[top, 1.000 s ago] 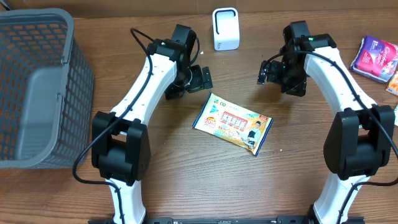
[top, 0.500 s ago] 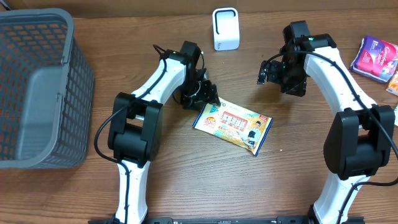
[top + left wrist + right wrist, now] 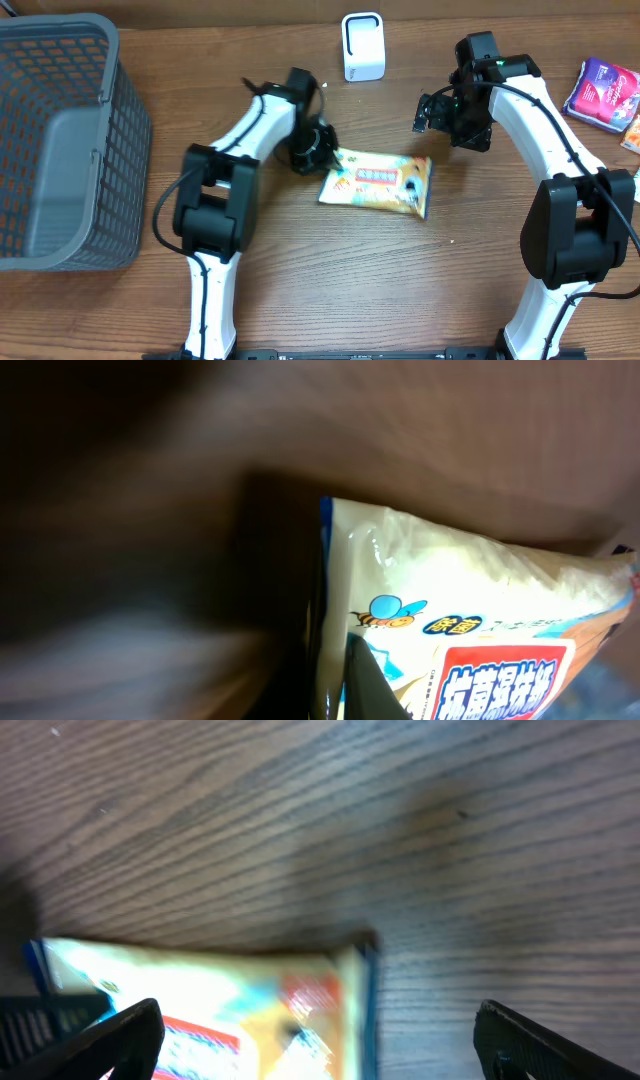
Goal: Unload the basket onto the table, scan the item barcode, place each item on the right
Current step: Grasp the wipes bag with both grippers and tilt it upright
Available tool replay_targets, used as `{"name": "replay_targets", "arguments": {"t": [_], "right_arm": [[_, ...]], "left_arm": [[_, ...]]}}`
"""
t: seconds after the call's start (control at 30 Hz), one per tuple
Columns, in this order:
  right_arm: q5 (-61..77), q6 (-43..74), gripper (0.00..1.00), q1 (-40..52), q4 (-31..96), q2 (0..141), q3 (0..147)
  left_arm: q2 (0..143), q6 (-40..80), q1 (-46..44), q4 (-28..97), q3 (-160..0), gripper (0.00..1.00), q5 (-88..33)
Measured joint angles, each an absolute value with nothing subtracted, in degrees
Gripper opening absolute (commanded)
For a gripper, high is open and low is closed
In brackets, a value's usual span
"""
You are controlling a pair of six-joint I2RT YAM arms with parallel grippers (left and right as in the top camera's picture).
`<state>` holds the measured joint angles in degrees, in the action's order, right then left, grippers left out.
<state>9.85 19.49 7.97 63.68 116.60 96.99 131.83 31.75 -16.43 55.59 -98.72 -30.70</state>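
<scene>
Yellow and white, your packet [image 3: 378, 183] lies mid-frame in the overhead view on the wooden table [image 3: 330, 280], below the white scanner [image 3: 362, 46]. Your left claw [image 3: 323, 159] is pinched tight on the packet's left edge. Your right claw [image 3: 432, 112] hangs right of the scanner, up-frame of the packet's right end, spread wide and holding nothing. A grey basket [image 3: 130, 130] fills the upper left.

The whole surface [image 3: 330, 285] is seen from straight above; the packet [image 3: 378, 184] is shared at close range by both downward-facing wrist views.
</scene>
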Motion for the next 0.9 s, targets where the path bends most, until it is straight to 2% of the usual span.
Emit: {"name": "replay_targets", "arguments": {"t": [0.03, 0.1, 0.13, 0.17, 0.2, 0.33, 0.43, 0.57, 0.6, 0.63, 0.67, 0.77, 0.83, 0.9], "right_arm": [[10.44, 19.51, 1.0, 7.97, 63.13, 116.6, 96.99], [11.25, 19.44, 1.0, 7.97, 62.54, 116.6, 96.99], [12.14, 18.92, 1.0, 8.05, 61.63, 116.6, 96.99], [12.97, 17.85, 1.0, 8.14, 60.42, 116.6, 96.99], [13.47, 15.81, 1.0, 8.29, 59.48, 116.6, 96.99], [14.68, 5.15, 1.0, 10.46, 55.86, 116.6, 96.99], [14.83, 1.04, 1.0, 13.02, 55.02, 116.6, 96.99], [15.07, 8.16, 1.0, 16.43, 54.43, 116.6, 96.99], [15.05, 11.29, 1.0, 17.17, 54.0, 116.6, 96.99], [15.11, 15.11, 1.0, 18.17, 53.23, 116.6, 96.99], [15.2, 16.6, 1.0, 18.52, 52.93, 116.6, 96.99], [15.27, 24.43, 1.0, 18.72, 51.44, 116.6, 96.99], [15.25, 26.92, 1.0, 18.33, 51.64, 116.6, 96.99], [15.25, 28.16, 1.0, 17.98, 52.38, 116.6, 96.99]], "left_arm": [[131.83, 33.47, -14.72, 54.76, -98.72, 0.04, -30.85], [131.83, 34.59, -11.75, 54.04, -98.72, 0.17, -31.44], [131.83, 34.68, -9.87, 53.95, -98.72, 0.44, -31.81], [132.05, 34.22, -8.1, 53.95, -98.72, 0.64, -32.49], [132.27, 33.61, -6.52, 53.93, -98.72, 0.69, -33.98], [132.27, 29.67, -4.08, 55.35, -99.2, 0.61, -39.97], [132.46, 28.05, -4.12, 57.52, -99.2, 0.59, -40.05], [132.57, 26.44, -4.12, 59.02, -99.53, 0.59, -39.79], [132.55, 26.3, -4.14, 59.42, -99.85, 0.52, -39.11], [132.55, 26.22, -4.14, 59.81, -100.18, 0.37, -38.26], [132.31, 26.37, -4.29, 60.69, -100.49, 0.33, -36.12], [131.28, 28.6, -5.74, 64.71, -100.71, 0.38, -28.8], [131.24, 29.3, -7.16, 63.86, -100.6, 0.32, -26.13], [131.07, 30.09, -8.82, 61.04, -99.83, 0.31, -24.86]]}}
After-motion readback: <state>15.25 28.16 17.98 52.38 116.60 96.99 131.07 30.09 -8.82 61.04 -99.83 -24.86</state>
